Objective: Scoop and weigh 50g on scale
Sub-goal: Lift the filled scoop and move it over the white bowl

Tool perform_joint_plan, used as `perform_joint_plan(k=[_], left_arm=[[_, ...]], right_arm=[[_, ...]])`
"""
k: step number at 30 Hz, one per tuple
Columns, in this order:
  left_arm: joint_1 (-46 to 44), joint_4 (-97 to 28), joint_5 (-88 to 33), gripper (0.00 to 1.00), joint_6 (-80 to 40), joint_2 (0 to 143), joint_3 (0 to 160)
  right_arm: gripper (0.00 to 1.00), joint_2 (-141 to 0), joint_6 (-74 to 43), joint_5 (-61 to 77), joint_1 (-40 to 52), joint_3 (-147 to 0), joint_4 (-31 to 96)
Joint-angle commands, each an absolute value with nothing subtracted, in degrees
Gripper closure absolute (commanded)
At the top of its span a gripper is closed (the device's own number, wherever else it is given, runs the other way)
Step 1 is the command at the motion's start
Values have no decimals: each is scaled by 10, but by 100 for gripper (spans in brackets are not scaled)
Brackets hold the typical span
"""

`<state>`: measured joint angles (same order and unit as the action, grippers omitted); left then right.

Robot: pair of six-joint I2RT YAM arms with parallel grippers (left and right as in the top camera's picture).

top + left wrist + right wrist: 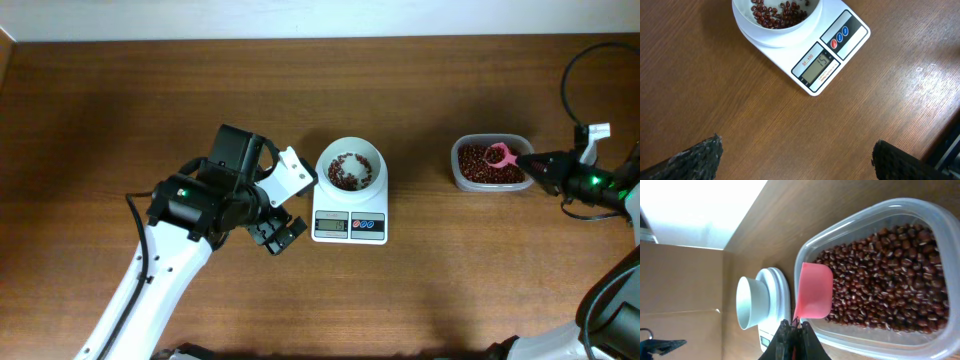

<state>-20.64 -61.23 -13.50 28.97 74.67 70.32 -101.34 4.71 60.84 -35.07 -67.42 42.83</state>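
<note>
On a brown wooden counter [100, 120], the left gripper [280, 235] hovers with jaws spread wide and empty, just left of a white scale [349, 237] labelled "SF-400", whose grey display [816, 67] seems to read 15. Behind the display, the scale's round white bowl [322, 160] holds a small heap of dark red-brown beans [349, 172]. Well off to the right, the right gripper [530, 165] has its jaws pinching the handle of a pink spoon [815, 290] over more beans in a clear tub [456, 175].
</note>
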Motion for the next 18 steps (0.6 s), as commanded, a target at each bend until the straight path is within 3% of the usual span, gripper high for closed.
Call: perform_joint_plan(k=[1, 7, 18], left_arm=[[-203, -612, -137, 1, 299, 742, 701], [-203, -612, -137, 1, 299, 742, 701], [-203, -612, -137, 1, 299, 742, 701]], right_arm=[[96, -1017, 53, 669, -353, -668, 433], [96, -1017, 53, 724, -341, -668, 432], [96, -1017, 52, 764, -225, -668, 432]])
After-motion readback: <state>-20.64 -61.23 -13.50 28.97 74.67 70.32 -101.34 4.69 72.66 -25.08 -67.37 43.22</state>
